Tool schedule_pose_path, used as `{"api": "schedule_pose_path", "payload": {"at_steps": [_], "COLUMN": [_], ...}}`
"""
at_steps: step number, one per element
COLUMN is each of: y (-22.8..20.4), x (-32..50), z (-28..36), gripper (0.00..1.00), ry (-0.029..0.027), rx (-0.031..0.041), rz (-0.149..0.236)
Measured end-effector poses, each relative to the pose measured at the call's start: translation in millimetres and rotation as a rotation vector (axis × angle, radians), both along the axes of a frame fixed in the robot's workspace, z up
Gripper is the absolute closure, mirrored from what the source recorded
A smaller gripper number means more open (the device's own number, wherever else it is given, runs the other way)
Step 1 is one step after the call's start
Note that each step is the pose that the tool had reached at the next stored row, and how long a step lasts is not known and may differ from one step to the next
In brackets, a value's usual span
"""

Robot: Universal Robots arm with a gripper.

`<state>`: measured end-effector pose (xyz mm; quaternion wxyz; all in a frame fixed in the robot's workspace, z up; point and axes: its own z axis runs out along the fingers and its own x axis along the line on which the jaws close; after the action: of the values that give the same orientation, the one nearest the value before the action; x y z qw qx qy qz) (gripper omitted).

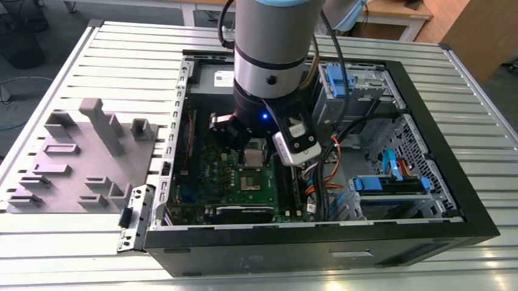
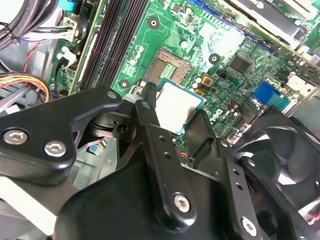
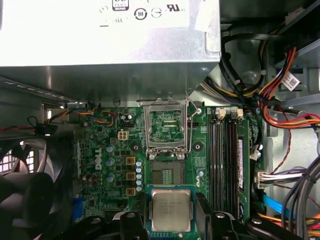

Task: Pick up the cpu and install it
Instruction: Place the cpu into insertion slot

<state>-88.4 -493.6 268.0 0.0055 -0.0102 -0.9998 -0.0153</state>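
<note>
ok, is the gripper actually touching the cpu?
Touching. In the first wrist view the gripper sits tight against two opposite edges of the cpu, with no gap showing on either side.

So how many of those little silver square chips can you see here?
1. The cpu is gripped between the fingers, over the green motherboard near its empty socket. The arm covers part of the motherboard, so another could be hidden.
</note>
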Motion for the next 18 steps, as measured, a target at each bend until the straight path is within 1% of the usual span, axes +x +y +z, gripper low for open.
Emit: {"api": "schedule_pose_path", "payload": {"at_steps": [3,6,10,18], "y": [0.1,3.3,7.0,7.5], "x": [0.0,0.0,-0.3,-3.4], "z": [-1.8,-5.4,-12.3,-26.9], "gripper": [0.53,0.53,0.53,0.53], "ry": [0.0000,0.0000,0.0001,-0.0002], "rx": [-0.0005,-0.0006,-0.0015,-0.0065], "rz": [0.000,0.000,0.000,0.000]}}
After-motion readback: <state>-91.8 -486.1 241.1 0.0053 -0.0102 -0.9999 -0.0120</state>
